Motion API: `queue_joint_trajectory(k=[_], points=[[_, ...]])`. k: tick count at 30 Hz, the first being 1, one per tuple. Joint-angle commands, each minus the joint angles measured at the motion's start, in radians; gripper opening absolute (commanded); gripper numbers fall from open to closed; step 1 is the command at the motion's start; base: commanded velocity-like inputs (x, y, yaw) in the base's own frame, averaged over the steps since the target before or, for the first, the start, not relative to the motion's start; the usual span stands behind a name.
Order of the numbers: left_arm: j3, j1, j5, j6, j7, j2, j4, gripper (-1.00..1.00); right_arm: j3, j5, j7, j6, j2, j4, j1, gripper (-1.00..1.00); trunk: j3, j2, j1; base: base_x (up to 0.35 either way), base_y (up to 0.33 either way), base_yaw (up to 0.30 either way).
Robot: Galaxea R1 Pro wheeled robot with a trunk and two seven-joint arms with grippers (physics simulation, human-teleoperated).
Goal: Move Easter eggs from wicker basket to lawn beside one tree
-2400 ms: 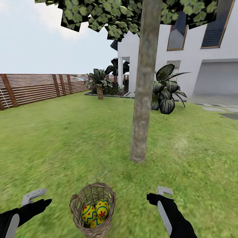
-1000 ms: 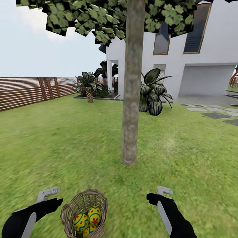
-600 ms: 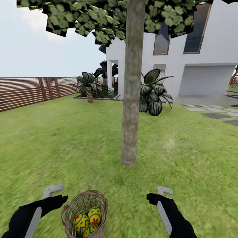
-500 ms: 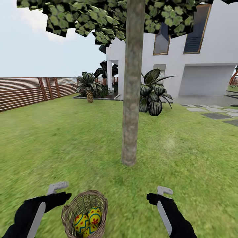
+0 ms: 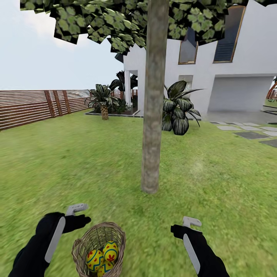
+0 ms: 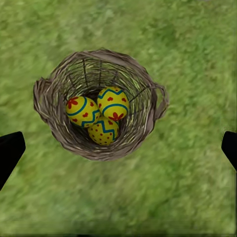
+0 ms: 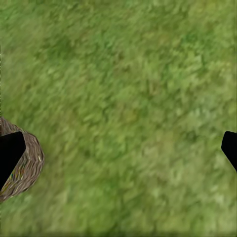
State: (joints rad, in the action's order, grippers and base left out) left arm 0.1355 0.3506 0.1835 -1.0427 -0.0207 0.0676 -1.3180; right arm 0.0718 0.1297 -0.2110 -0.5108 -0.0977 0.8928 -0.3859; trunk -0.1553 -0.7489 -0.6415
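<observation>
Near the tree (image 5: 154, 115), head view: basket (image 5: 98, 252) on lawn (image 5: 77, 169) holds three eggs (image 5: 102, 256); left gripper (image 5: 77, 215) just beside it, right gripper (image 5: 184, 227) apart. Left wrist: fingers (image 6: 10, 150) spread wide, empty, over basket (image 6: 54, 79), eggs (image 6: 98, 116). Right wrist: fingers (image 7: 10, 148) wide, empty, over grass.

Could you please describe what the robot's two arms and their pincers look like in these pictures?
Both arms are matte black with a pale grey strip along the forearm. The left pincer and the right pincer are light grey, angular bracket shapes. In the wrist views, the fingertips appear plain black. No cables or markings show.
</observation>
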Motion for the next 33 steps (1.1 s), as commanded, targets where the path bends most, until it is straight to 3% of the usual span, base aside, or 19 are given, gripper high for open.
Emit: queue_joint_trajectory(k=[1,20,28,33], points=[[0.001,0.008,0.006,-0.004,-0.001,0.000,0.017,1.00,0.001,0.010,-0.007,-0.003,-0.001,0.002,-0.001,1.00,0.002,0.006,0.004,0.000,0.000,0.000],[0.003,0.036,0.015,-0.003,0.082,-0.001,0.305,1.00,0.000,0.011,-0.008,-0.005,-0.001,0.003,-0.001,1.00,0.002,0.006,0.004,0.000,0.000,0.000],[0.003,0.036,0.010,0.080,0.083,0.000,0.331,1.00,0.000,0.011,-0.008,-0.005,-0.002,0.003,-0.001,1.00,0.002,0.006,0.004,0.000,0.000,0.000],[0.003,0.036,0.008,0.123,0.084,-0.002,0.362,1.00,-0.001,0.011,-0.008,-0.004,-0.002,0.003,-0.001,1.00,0.017,0.041,0.023,0.000,0.000,0.000]])
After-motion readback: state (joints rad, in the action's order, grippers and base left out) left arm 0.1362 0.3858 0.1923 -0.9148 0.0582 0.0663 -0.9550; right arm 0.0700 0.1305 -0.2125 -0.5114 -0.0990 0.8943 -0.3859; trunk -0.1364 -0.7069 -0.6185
